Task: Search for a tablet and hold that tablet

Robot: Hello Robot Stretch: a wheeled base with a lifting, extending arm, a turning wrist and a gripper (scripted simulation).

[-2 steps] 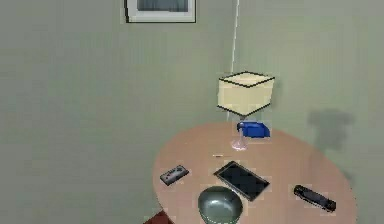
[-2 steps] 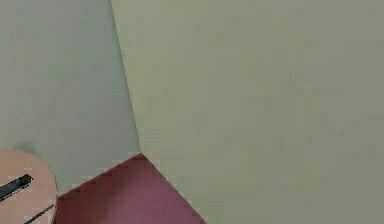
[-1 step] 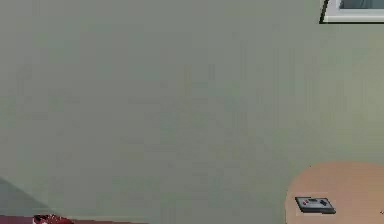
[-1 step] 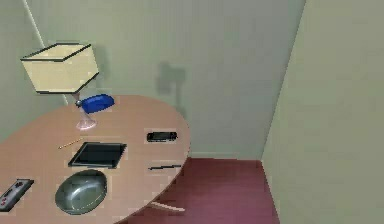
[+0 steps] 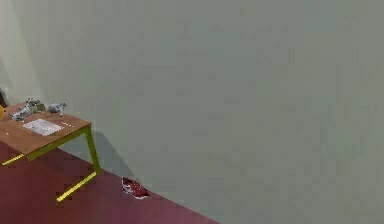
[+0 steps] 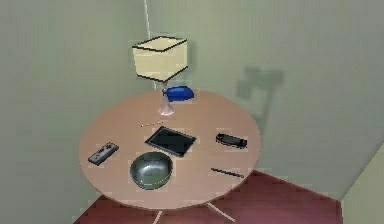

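Forward view, a yellow-legged table [image 5: 70, 123] at the left, red shoe [image 5: 134, 188] by the wall. Arm side view, there's the tablet [image 6: 170, 140] lying flat mid round table [image 6: 115, 125], just beside a metal bowl [image 6: 150, 170]. Best to extend clear over that bowl and drop squarely; the claw's state I cannot tell.

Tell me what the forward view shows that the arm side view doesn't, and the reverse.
Forward view: a rectangular wooden desk on yellow-green metal legs, carrying a white sheet and small grey clutter, with a small red thing on the floor beside it.
Arm side view: a round wooden table with a cream square-shaded lamp, a dark flat rectangular tablet, a grey metal bowl, a blue object and a dark remote-like bar.
Shared: pale grey-green wall and dark red floor.
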